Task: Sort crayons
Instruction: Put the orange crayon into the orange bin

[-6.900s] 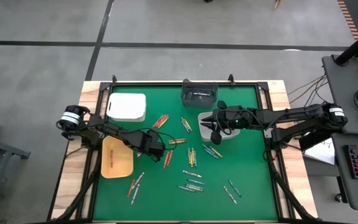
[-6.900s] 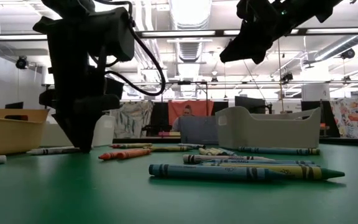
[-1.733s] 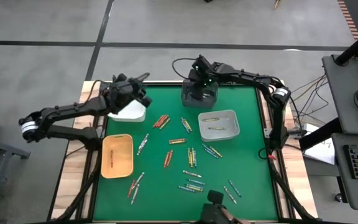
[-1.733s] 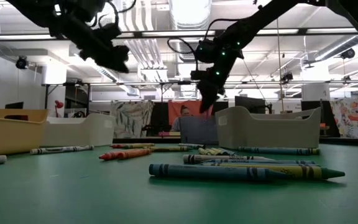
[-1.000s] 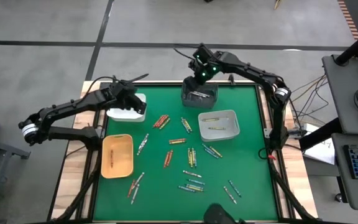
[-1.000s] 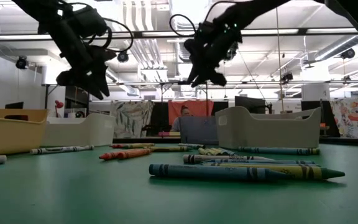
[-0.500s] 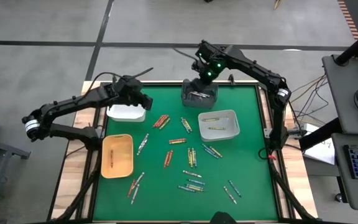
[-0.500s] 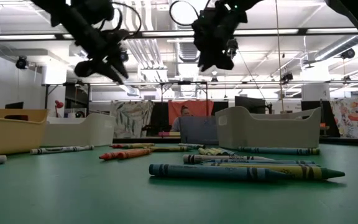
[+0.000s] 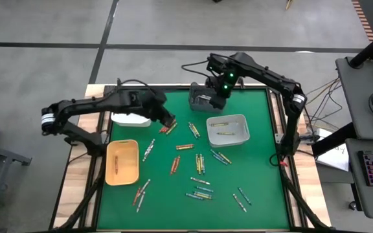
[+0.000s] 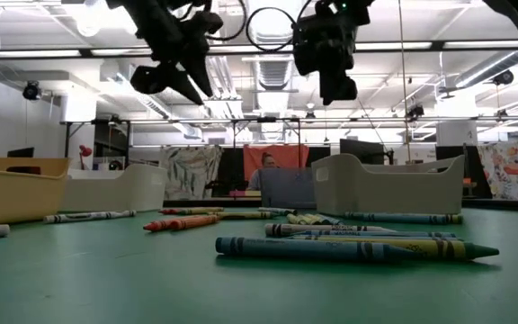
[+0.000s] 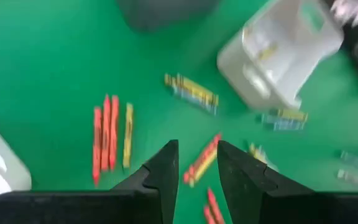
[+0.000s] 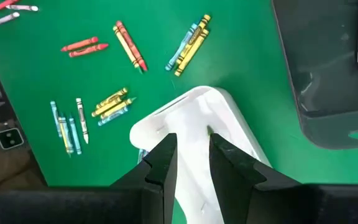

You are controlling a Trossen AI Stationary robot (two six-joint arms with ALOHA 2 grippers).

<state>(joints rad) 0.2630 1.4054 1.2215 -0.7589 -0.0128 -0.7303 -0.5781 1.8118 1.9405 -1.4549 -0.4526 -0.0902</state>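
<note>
High view: sorting partly done. A few crayons (image 9: pixel 198 162) in the grey bin (image 9: pixel 207 100) and white bin (image 9: pixel 227 129); most loose on the green surface (image 9: pixel 258 168). Left tool (image 9: pixel 168 122), fingers slightly parted and empty, above the red cluster (image 9: pixel 168 126). Right tool (image 9: pixel 221 90), slightly parted and empty, raised between the grey and white bins, well apart from loose crayons.

The table (image 9: pixel 264 194) wears a matt green cloth-like cover over a pale wood border. On it, paper-wrapped crayons (image 9: pixel 201 163) lie beside a smooth white plastic tray (image 9: pixel 228 129) (slightly glossy).
</note>
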